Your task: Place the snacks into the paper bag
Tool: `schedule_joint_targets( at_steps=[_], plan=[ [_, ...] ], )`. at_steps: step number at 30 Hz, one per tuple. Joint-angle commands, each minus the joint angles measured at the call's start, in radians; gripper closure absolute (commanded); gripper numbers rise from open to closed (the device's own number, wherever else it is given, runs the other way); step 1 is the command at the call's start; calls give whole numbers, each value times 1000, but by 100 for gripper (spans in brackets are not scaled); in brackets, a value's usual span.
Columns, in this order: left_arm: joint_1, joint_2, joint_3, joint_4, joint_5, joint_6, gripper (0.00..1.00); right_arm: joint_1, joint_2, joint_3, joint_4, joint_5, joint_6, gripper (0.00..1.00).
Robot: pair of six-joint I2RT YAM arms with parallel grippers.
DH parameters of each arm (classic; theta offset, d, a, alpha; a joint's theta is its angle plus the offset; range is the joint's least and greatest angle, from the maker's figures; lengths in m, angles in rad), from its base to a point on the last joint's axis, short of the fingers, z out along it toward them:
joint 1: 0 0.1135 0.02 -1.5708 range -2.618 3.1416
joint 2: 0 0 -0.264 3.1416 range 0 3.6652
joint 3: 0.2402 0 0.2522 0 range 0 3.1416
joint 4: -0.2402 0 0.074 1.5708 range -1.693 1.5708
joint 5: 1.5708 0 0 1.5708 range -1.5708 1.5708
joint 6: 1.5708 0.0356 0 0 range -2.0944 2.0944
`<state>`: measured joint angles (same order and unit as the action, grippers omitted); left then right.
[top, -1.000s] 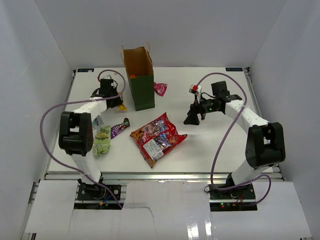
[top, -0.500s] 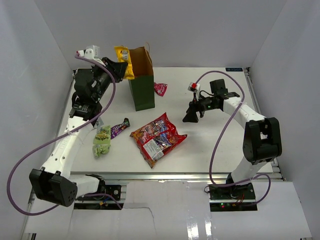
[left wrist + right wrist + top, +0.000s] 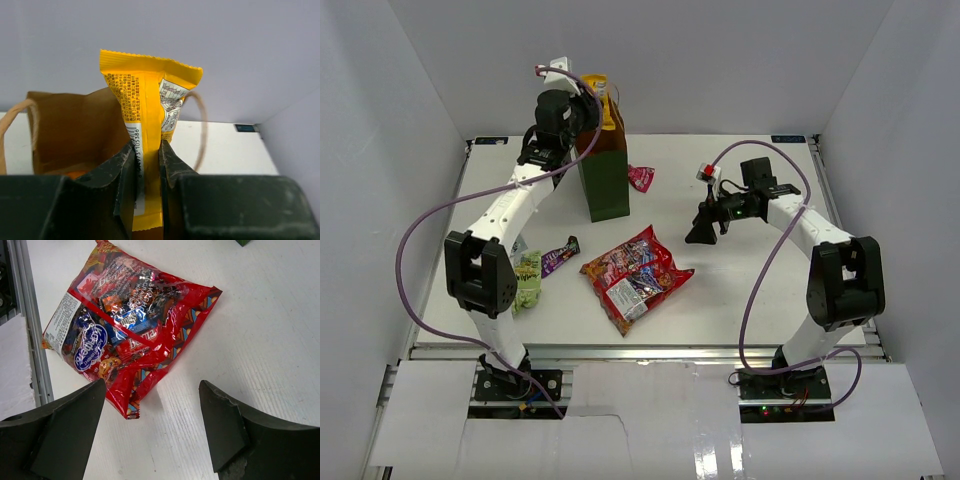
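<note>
The paper bag (image 3: 606, 190), dark green outside and brown inside, stands upright at the back centre. My left gripper (image 3: 590, 108) is shut on a yellow packet (image 3: 608, 112) and holds it over the bag's open mouth. In the left wrist view the yellow packet (image 3: 145, 100) stands upright between my fingers (image 3: 125, 170), with the bag's brown inside (image 3: 75, 130) and something orange (image 3: 75, 173) behind it. My right gripper (image 3: 701, 234) is open and empty, above the table beside the red crinkly bag (image 3: 635, 275). The red bag lies just past its fingertips (image 3: 95, 395).
A pink packet (image 3: 641, 178) lies right of the bag. A purple bar (image 3: 560, 257) and a light green packet (image 3: 526, 281) lie at the left near the left arm. White walls enclose the table on three sides.
My left arm has swung right with the yellow packet, from left of the bag to over its mouth. The right arm has barely moved.
</note>
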<state>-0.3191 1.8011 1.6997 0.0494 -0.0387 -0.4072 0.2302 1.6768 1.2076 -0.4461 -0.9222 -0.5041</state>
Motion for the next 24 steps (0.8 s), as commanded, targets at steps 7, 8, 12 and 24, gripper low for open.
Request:
schedule_joint_targets(
  at_steps=[7,8,12,24],
  plan=[
    [-5,15,74,-43,-64,51,54,-5,-40,-5,12,-12,4,19],
    [-6,14,69,-43,-58,44,50,-3,-37,3,12,0,13,19],
    [-11,3,72,-43,-46,30,36,8,-12,33,-18,30,36,19],
    [-12,-211,16,-126,206,24,27,156,-32,61,-695,-129,-1296,10]
  ],
)
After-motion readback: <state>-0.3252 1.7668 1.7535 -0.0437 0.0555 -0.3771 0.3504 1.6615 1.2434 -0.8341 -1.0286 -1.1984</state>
